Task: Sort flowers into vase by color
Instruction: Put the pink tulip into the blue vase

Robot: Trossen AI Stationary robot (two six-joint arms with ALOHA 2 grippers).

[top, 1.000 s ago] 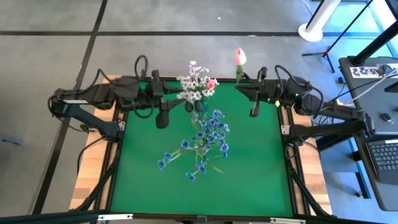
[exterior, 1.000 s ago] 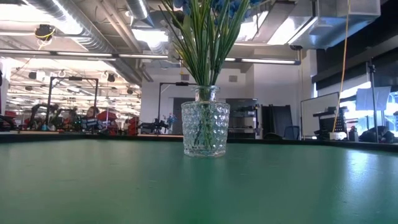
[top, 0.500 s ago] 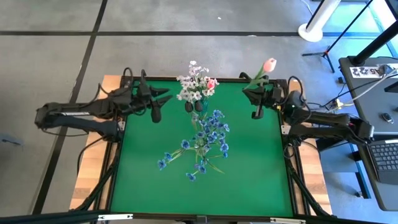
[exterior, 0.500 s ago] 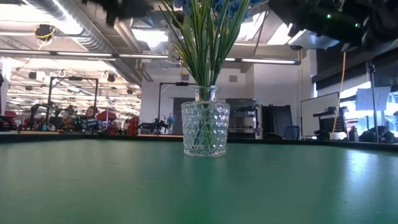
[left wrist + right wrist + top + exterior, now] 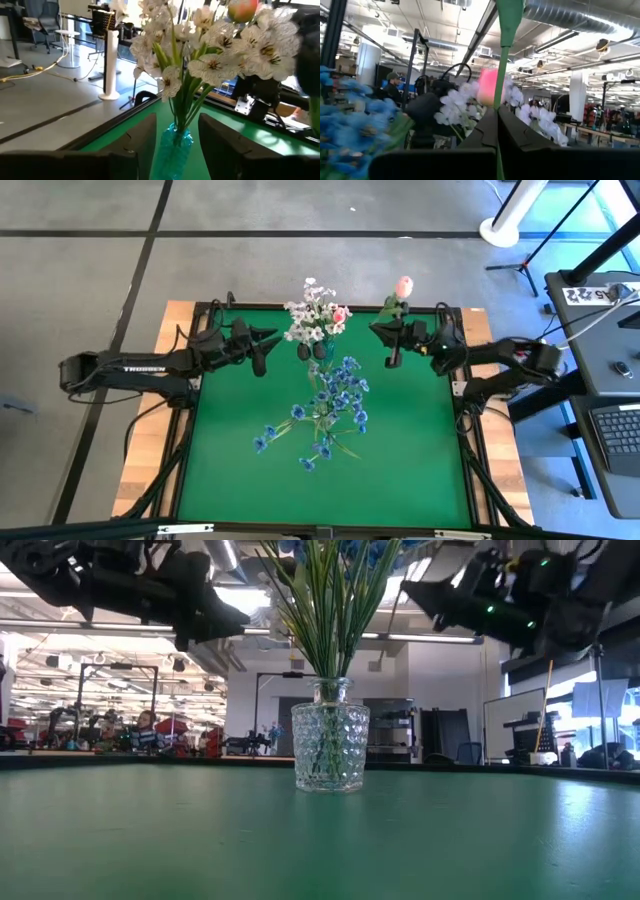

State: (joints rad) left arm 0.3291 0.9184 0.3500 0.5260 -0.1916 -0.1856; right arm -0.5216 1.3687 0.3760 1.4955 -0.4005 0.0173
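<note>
**A:** What do we see, going from the left side of the table to the right?

**B:** From above, we see the left arm reaching in over the green table (image 5: 400, 460) from the left edge. The left gripper (image 5: 266, 340) hangs near the back, just left of the white flowers (image 5: 312, 315). In its wrist view we see its two dark fingers (image 5: 142, 142) spread apart with nothing between them, and the white flowers stand straight ahead in a teal vase (image 5: 173, 152).

**A:** And in the middle?

**B:** We see the white bunch at the back edge, with one small pink bud (image 5: 339, 314) sitting among the blossoms. In front of it, near the table's centre, the blue flowers (image 5: 330, 405) fan out widely. In the low view they rise on green stems from a clear studded glass vase (image 5: 330, 748) standing upright on the table.

**A:** And on the right?

**B:** We see the right arm coming in from the right edge, its right gripper (image 5: 385, 333) near the back, to the right of the white bunch and apart from it. It pinches the green stem of a pink tulip (image 5: 403, 287), whose bud sits beyond the table's back edge in the view from above. In the right wrist view we see the fingers (image 5: 480, 135) pressed against the stem.
</note>
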